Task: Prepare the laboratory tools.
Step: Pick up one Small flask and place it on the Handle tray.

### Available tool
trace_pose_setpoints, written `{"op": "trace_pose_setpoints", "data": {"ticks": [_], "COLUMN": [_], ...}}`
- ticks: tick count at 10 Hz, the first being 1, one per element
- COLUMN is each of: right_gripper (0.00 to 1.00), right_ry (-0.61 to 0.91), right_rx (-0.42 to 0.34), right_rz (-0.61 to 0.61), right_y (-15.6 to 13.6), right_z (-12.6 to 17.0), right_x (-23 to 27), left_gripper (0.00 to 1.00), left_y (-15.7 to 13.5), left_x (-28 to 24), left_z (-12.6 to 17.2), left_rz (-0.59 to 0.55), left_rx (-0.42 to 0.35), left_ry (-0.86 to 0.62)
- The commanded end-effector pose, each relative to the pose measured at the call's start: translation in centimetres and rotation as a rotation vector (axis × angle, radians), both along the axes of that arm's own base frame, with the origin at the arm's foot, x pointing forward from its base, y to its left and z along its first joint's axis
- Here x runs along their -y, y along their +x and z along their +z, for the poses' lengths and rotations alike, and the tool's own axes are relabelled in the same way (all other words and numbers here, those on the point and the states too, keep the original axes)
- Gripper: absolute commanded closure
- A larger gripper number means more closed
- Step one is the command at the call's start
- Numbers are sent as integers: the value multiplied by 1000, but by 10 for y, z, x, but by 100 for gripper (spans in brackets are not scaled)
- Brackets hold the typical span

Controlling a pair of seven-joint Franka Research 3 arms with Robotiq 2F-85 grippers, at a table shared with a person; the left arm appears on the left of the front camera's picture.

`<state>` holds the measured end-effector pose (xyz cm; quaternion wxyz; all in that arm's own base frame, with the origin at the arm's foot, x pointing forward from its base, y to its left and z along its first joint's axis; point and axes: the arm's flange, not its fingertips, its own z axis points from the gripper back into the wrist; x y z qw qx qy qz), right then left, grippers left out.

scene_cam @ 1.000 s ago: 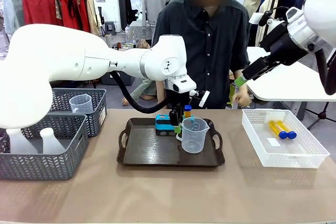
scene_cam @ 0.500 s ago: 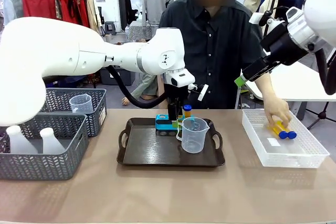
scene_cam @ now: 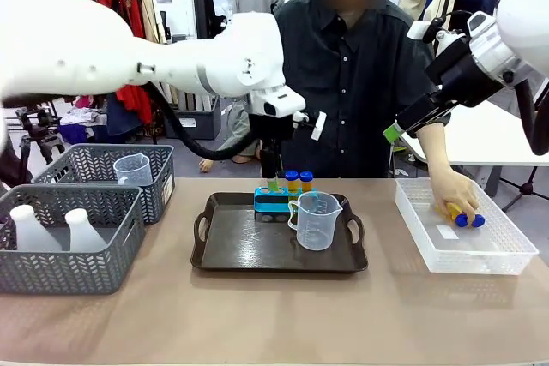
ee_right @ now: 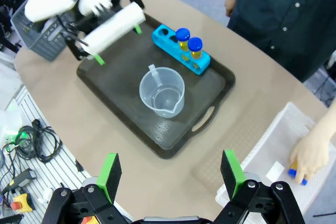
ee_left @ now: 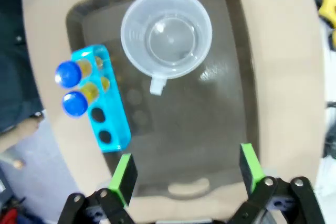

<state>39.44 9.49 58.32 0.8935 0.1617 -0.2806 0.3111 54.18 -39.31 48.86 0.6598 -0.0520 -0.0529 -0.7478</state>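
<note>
**Two tubes stand in the rack, both robot hands are wide and empty**

The left hand [ee_left: 186, 162] hangs over the dark brown tray [scene_cam: 249, 255] with its green pads far apart and nothing between them. On the tray stands the blue plastic rack [scene_cam: 273, 201], a long block with four round holes. Two amber tubes [scene_cam: 299, 181] with blue caps stand upright in the holes at one end. Beside the rack stands the clear beaker [scene_cam: 317, 221], which has a handle and a spout. The right hand [ee_right: 170, 170] is high above the bench [scene_cam: 274, 315], also spread wide and empty. The person's hand [scene_cam: 453, 197] touches another tube [scene_cam: 467, 219] in the white perforated basket [scene_cam: 480, 261]. Two white conical flasks [scene_cam: 81, 231] stand in the near grey mesh basket [scene_cam: 69, 273].
</note>
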Motion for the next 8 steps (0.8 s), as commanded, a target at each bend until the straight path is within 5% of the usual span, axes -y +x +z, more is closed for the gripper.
{"op": "trace_pose_setpoints", "data": {"ticks": [1,4,6,8], "right_gripper": [0,0,0,0], "right_ry": [9,9,9,9], "right_rx": [-2,-2,-2,-2], "right_rz": [3,3,3,3], "right_y": [0,0,0,0], "right_z": [0,0,0,0], "right_x": [0,0,0,0], "left_gripper": [0,0,0,0], "left_y": [-32,-69,-86,-101], "left_x": [-34,-65,-94,-125], "left_z": [20,61,83,95], "left_rz": [103,389,734,901], "left_rx": [13,21,27,2], "left_ry": [-36,-96,-71,-62]}}
